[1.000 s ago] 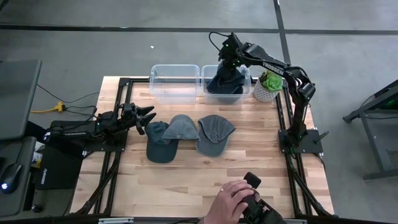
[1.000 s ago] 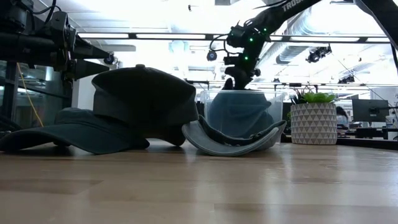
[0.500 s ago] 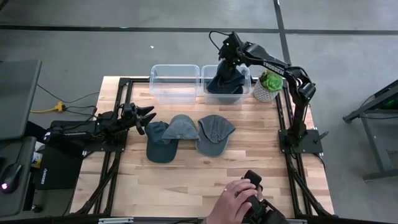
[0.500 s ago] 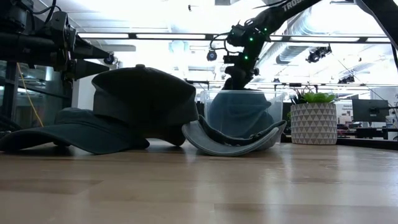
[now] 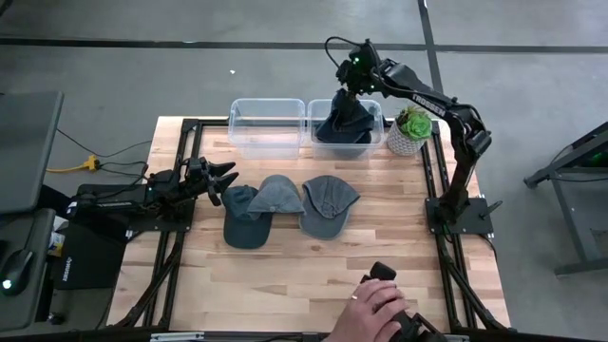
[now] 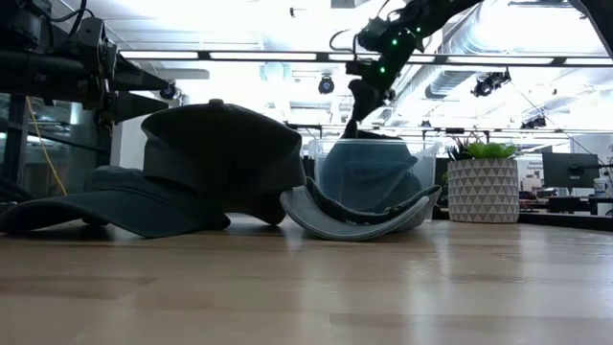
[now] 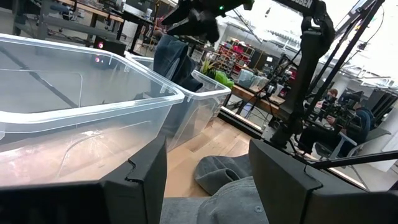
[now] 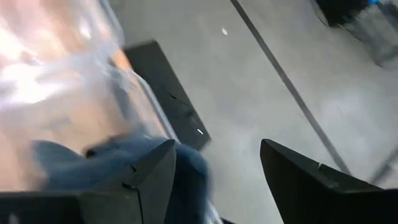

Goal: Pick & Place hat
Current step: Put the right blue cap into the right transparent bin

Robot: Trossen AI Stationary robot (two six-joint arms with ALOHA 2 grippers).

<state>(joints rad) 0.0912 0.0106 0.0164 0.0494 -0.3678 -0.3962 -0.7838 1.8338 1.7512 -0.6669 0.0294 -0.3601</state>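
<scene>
Left arm: stretched low along the left edge of the table, pointing inward. Left claw with fingers spread apart, empty, stopping just beside the leftmost cap.

Dark cap: lying flat on the table, leftmost of a row of three, brim toward the front edge. In the low view it is the wide brim at the left.

Grey cap: middle of the row, overlapping the dark cap's crown.

Grey-green cap: right of the row, touching the grey cap; in the low view it lies tipped with its underside showing.

Left clear bin: at the table's far edge, behind the caps.

Right clear bin: touching the first bin's right side. A dark hat stands bunched inside it, its top rising above the rim.

Right arm: arched high from its base at the table's right edge, reaching over the right bin. Right claw directly over the dark hat's peak; it has let go of the cloth.

Potted plant: white patterned pot, just right of the right bin.

A person's hand: at the front edge, resting on a dark device.
</scene>
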